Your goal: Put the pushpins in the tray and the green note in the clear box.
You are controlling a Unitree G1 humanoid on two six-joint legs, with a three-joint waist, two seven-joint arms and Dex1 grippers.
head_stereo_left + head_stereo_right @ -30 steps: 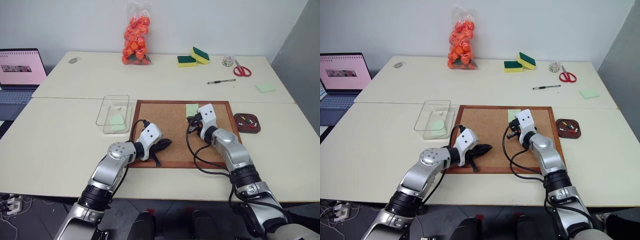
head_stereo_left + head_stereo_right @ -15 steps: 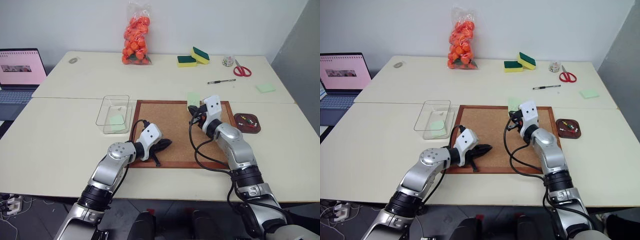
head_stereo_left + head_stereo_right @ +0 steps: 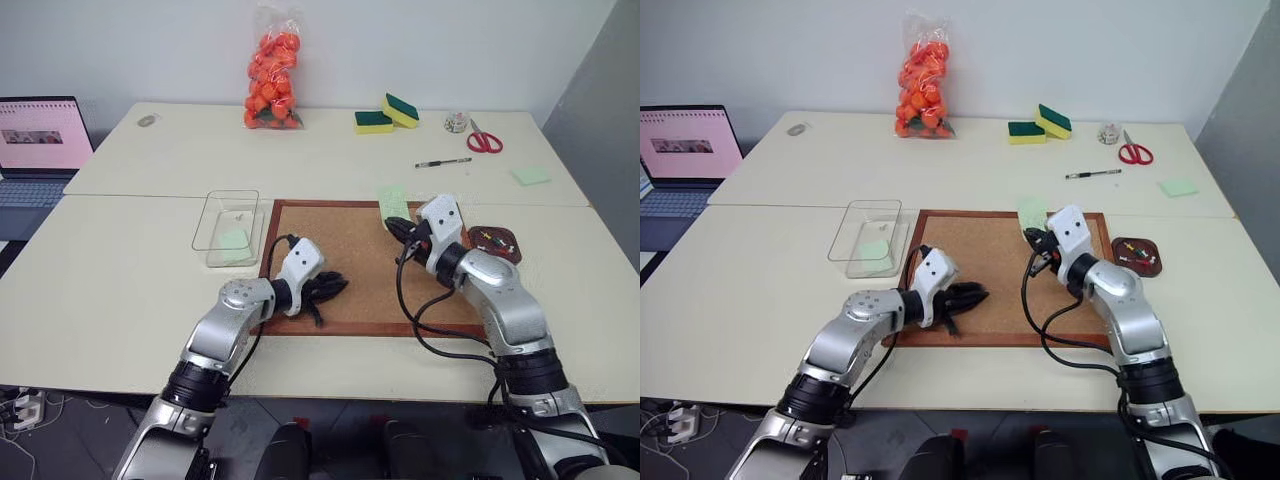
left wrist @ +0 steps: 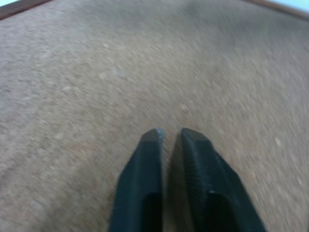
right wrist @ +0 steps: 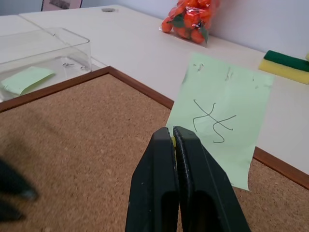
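Now we hover over the big wood-framed corkboard (image 3: 355, 262), with the clear plastic box (image 3: 226, 228) just off its left edge, already holding one pale green slip, and the small reddish-brown tray (image 3: 495, 246) with pushpins (image 3: 490, 240) off its right. Our right gripper (image 5: 174, 133) is clenched on a yellow pushpin with the thin pale green paper note (image 5: 219, 111) still stuck on it, lifted above the board's far edge. We judge we are mid-carry: next we hold it there, while our left gripper (image 4: 169, 135), slightly parted and empty, reaches over to take the note.
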